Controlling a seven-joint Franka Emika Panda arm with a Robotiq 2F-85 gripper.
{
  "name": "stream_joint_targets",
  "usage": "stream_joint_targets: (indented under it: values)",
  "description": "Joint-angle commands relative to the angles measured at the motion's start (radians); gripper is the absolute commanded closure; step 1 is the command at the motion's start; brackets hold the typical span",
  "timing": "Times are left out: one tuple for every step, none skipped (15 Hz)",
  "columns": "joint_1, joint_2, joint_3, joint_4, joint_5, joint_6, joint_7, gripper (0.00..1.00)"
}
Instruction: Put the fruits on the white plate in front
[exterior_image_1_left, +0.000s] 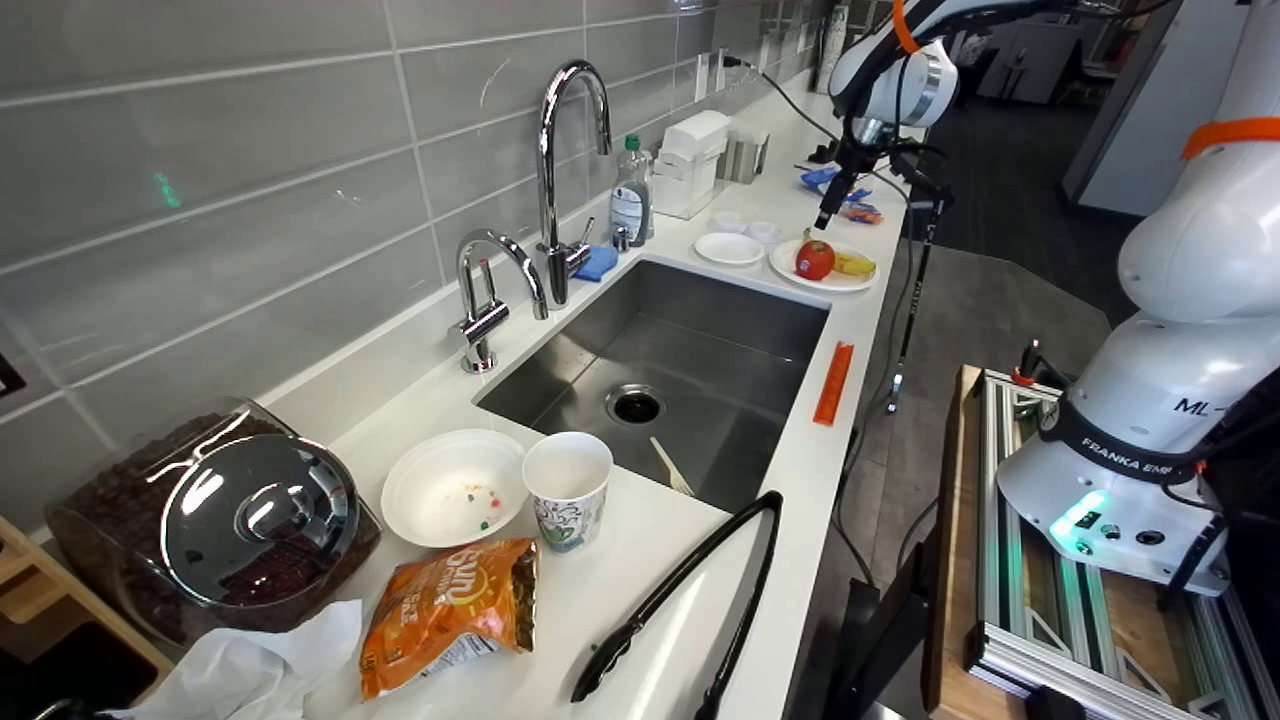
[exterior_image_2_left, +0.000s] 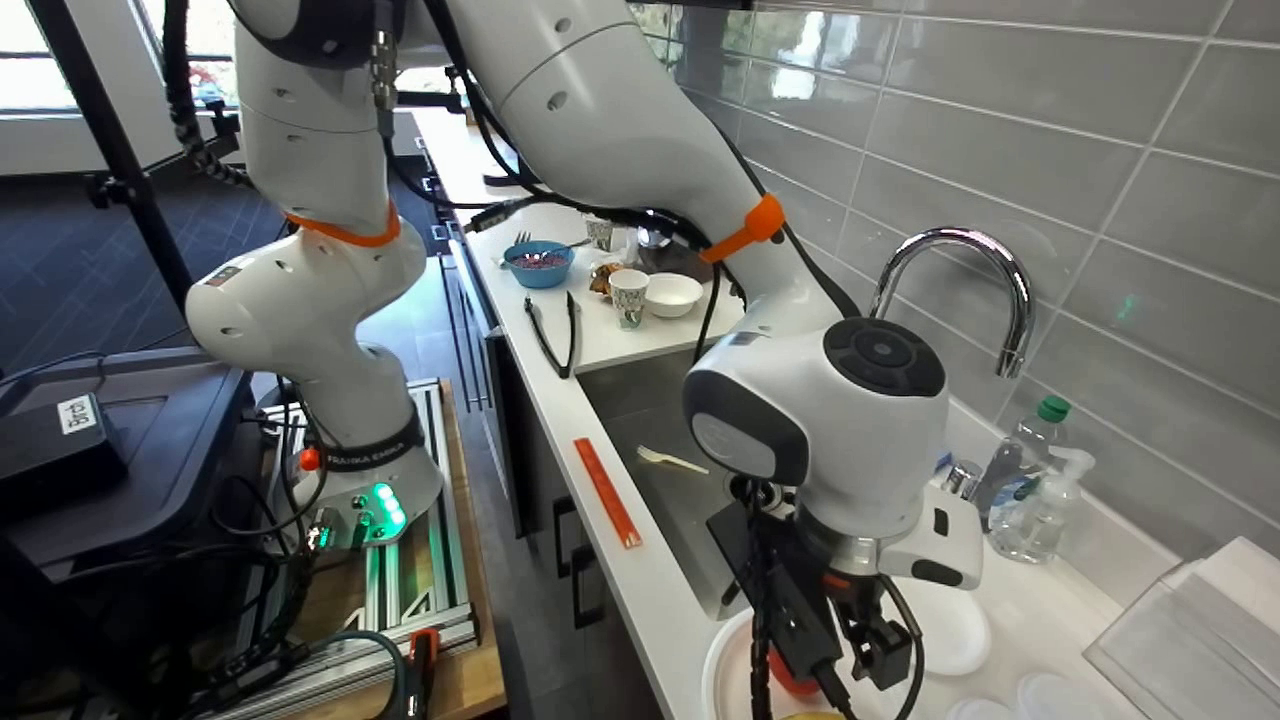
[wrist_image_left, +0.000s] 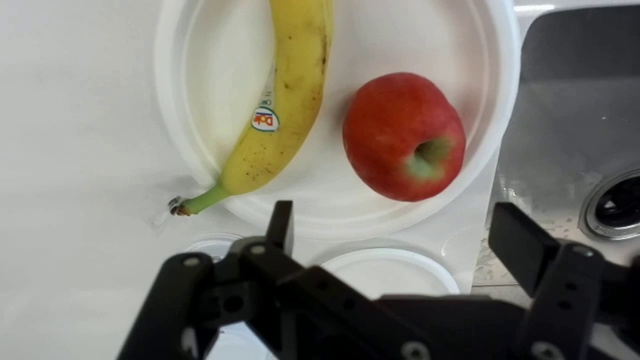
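Observation:
The fruits are a red apple (wrist_image_left: 400, 135) and a yellow banana (wrist_image_left: 295, 100). Both lie on the larger round white plate (wrist_image_left: 225, 100), the banana's stem reaching over the rim. The apple (exterior_image_1_left: 815, 260), banana (exterior_image_1_left: 855, 265) and larger plate (exterior_image_1_left: 825, 285) also show in an exterior view. A smaller flat white plate (wrist_image_left: 390, 272) lies beside it, partly hidden by my gripper in the wrist view; it shows whole in an exterior view (exterior_image_1_left: 730, 249). My gripper (wrist_image_left: 397, 225) is open and empty, above the gap between the two plates. In an exterior view, the arm hides part of the apple (exterior_image_2_left: 792, 675).
The steel sink (exterior_image_1_left: 720, 350) borders the plates, with a tall faucet (exterior_image_1_left: 550, 150) behind it. A soap bottle (exterior_image_1_left: 631, 195) and white containers (exterior_image_1_left: 690, 165) stand by the wall. Small clear-white lids (exterior_image_1_left: 763, 231) lie near the plates. An orange strip (exterior_image_1_left: 833, 383) lies on the counter edge.

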Motion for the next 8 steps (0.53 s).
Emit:
stream_joint_targets:
  values:
    - [0.024,-0.072,-0.043,-0.063,0.001,-0.019,-0.012,0.0]
    - [0.03,-0.08,-0.055,-0.068,-0.007,-0.026,-0.004,0.0]
    - [0.035,-0.089,-0.065,-0.075,-0.009,-0.023,0.0,0.0]
    - [0.039,-0.096,-0.074,-0.082,-0.009,-0.024,-0.001,0.0]
    - [0.043,-0.103,-0.082,-0.091,-0.01,-0.007,-0.002,0.0]
    - [0.048,-0.109,-0.09,-0.095,-0.012,-0.01,0.0,0.0]
    - [0.055,-0.116,-0.099,-0.102,-0.015,-0.002,0.003,0.0]
    - [0.057,-0.078,-0.099,-0.062,0.004,-0.004,-0.004,0.0]
